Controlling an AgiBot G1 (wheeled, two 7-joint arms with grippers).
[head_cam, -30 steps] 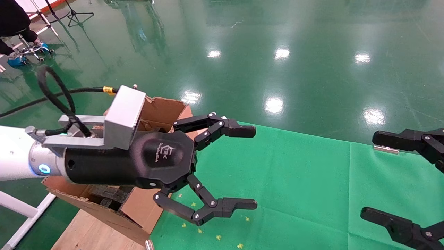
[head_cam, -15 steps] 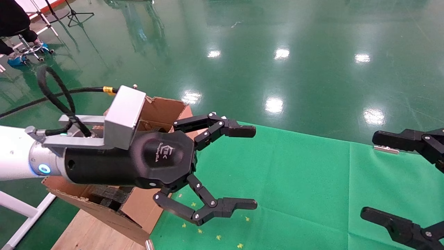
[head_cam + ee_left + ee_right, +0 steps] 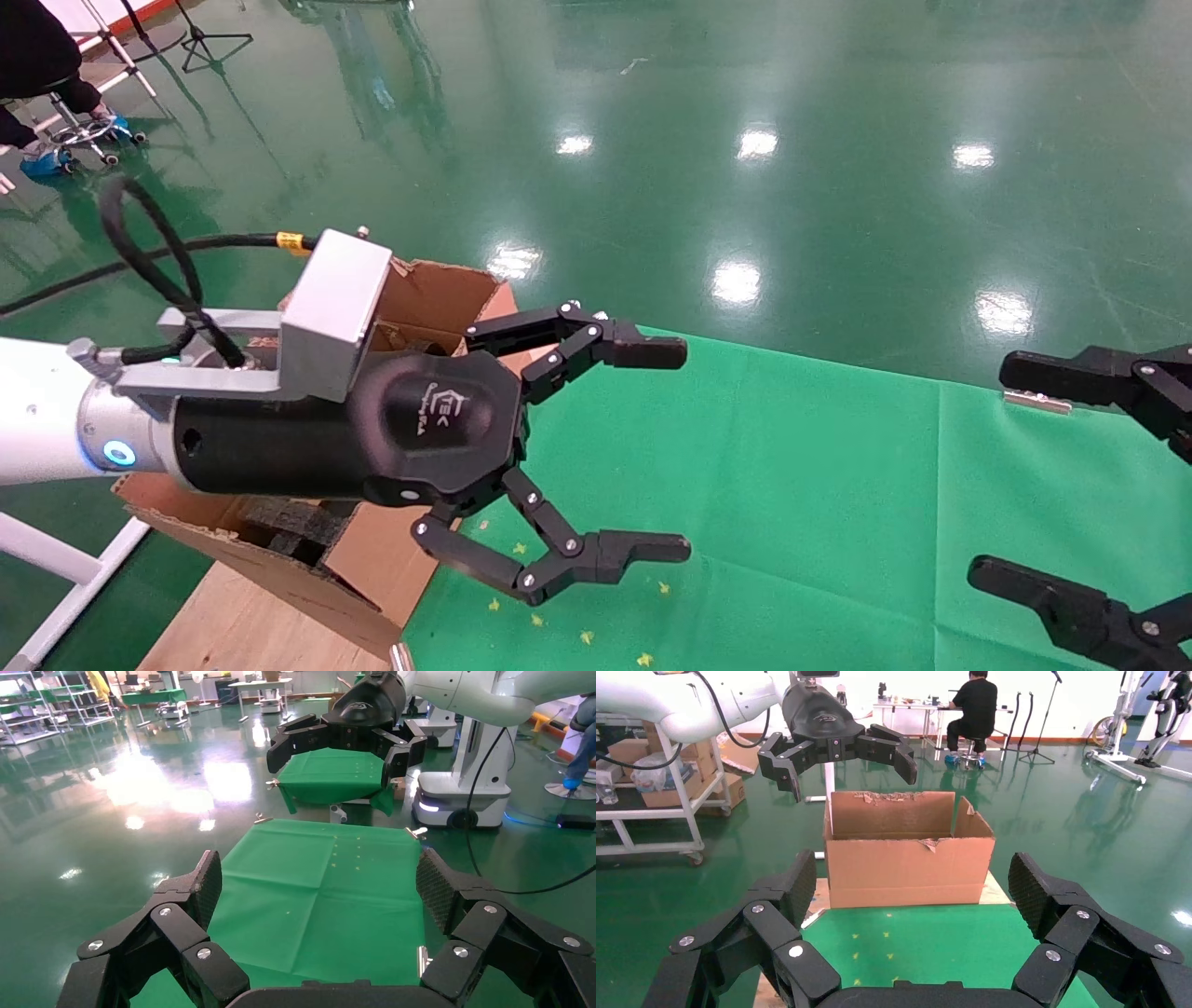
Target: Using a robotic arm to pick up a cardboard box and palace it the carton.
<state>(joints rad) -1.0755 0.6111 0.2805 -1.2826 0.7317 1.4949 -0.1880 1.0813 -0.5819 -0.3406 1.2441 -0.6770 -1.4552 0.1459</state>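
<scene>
Jaws spread wide (both arms) above green cloth.

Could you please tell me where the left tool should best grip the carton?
Probably an upright flap of the carton, pinched across its thin top edge from above by the open left tool; the broad body offers no narrow grip.

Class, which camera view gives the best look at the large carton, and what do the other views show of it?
The right wrist view: the whole carton with upright ragged flaps, facing the camera. The head view shows only parts of the carton behind the left gripper. The left wrist view shows none.
</scene>
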